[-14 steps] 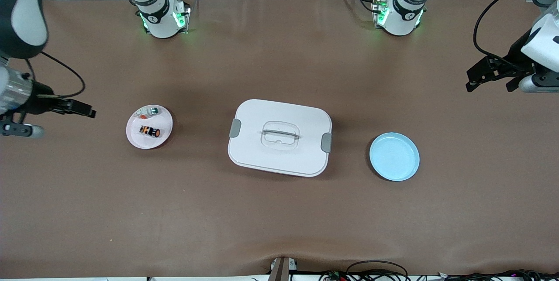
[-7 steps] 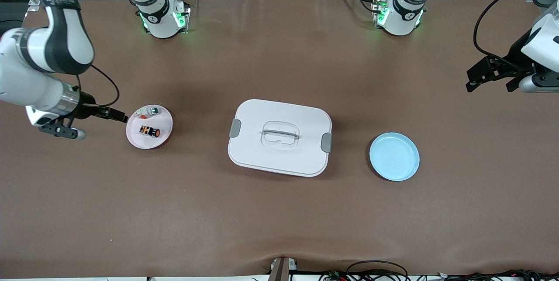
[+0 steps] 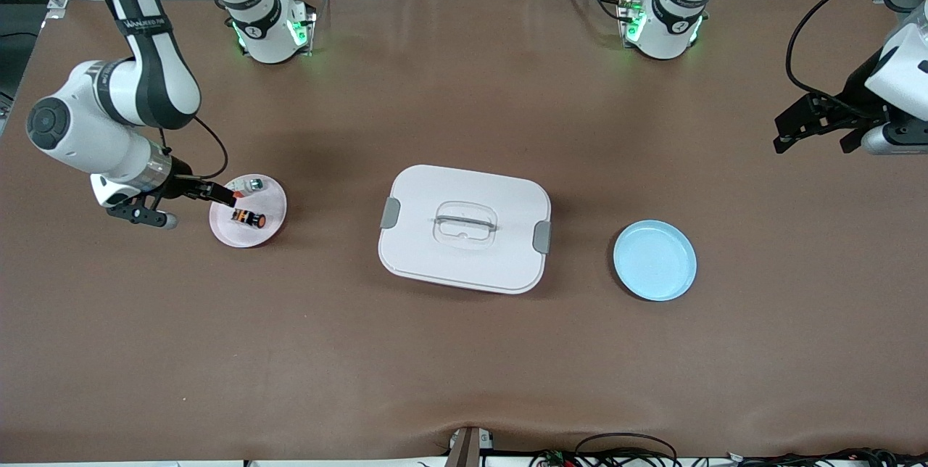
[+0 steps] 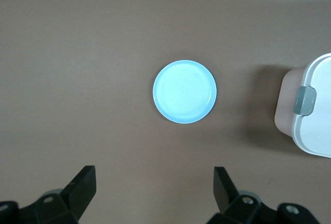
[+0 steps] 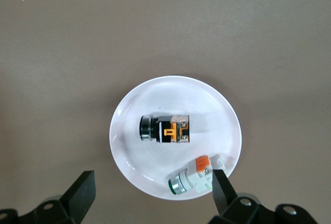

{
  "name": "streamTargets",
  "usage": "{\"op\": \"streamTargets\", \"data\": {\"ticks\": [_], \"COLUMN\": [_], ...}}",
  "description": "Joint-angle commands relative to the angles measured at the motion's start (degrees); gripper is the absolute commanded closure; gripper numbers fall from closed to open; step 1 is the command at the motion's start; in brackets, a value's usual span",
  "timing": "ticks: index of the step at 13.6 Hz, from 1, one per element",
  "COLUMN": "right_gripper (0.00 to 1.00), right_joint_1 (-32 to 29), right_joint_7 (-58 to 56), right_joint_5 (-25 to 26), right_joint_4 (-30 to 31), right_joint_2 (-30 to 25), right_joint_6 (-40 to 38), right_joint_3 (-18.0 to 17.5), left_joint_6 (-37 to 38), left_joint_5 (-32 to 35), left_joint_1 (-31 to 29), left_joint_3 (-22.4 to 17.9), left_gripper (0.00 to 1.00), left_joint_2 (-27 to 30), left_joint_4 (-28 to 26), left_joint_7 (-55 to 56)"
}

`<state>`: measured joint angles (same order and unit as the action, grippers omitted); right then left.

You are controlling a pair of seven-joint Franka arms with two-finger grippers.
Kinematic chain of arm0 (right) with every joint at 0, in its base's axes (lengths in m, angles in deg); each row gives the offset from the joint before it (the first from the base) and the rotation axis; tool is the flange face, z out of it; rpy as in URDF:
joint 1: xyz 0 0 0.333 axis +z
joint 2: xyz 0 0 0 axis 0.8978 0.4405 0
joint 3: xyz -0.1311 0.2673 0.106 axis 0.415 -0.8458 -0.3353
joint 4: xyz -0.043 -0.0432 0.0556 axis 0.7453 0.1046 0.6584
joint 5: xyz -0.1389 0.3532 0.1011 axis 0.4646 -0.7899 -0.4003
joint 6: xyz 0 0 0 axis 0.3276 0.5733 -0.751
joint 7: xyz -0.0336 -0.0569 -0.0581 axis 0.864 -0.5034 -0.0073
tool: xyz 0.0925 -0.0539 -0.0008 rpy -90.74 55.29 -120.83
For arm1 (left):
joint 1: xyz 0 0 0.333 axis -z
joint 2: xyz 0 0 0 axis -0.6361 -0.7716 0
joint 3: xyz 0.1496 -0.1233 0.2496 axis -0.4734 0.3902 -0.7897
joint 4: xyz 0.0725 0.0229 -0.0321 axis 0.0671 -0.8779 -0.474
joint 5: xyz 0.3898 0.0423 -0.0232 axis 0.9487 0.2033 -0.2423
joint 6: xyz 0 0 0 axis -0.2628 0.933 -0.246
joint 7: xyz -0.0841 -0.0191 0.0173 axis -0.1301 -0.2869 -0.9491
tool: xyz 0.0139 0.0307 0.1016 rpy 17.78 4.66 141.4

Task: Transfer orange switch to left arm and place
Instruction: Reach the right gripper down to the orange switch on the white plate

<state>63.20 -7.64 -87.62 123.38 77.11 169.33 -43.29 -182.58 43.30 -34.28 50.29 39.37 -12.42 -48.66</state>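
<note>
The orange switch [image 3: 248,218] [image 5: 165,129] lies on its side in the middle of a small pale plate [image 3: 273,207] [image 5: 128,154] toward the right arm's end of the table. My right gripper [image 3: 217,195] [image 5: 153,190] hangs open over that plate's edge, with nothing between its fingers. The white lidded box [image 3: 464,228] [image 4: 315,115] stands at the table's middle. My left gripper [image 3: 812,135] [image 4: 154,188] waits open and empty above the left arm's end of the table.
A whitish part [image 3: 246,186] [image 5: 199,176] with an orange bit and a green end shares the pale plate, close to one right finger. A light blue plate [image 3: 655,259] [image 4: 184,91] sits beside the box toward the left arm's end.
My right arm has swung in from the table's end, bringing its open gripper over the pale plate's edge. The left arm has not moved.
</note>
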Motion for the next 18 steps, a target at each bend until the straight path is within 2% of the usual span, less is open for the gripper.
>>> {"op": "streamTargets", "data": {"ticks": [1,11,18], "right_gripper": [0.00,0.00,0.00], "right_joint_1": [0.7,2.3,2.2], "right_joint_7": [0.7,0.6,0.0], "right_joint_5": [-0.4,0.1,0.2], "right_joint_4": [0.1,1.4,1.5], "right_joint_2": [3.8,11.6,13.5], "right_joint_6": [4.8,15.5,15.9], "right_joint_3": [0.1,0.1,0.2], "left_joint_6": [1.5,1.5,1.5], "left_joint_5": [-0.2,-0.2,-0.2], "left_joint_1": [-0.2,-0.4,0.2], "left_joint_3": [0.3,0.2,0.4], "left_gripper": [0.00,0.00,0.00], "left_joint_2": [-0.6,-0.6,-0.3], "left_joint_4": [1.4,1.4,1.6], "left_joint_7": [-0.2,-0.2,0.2]}}
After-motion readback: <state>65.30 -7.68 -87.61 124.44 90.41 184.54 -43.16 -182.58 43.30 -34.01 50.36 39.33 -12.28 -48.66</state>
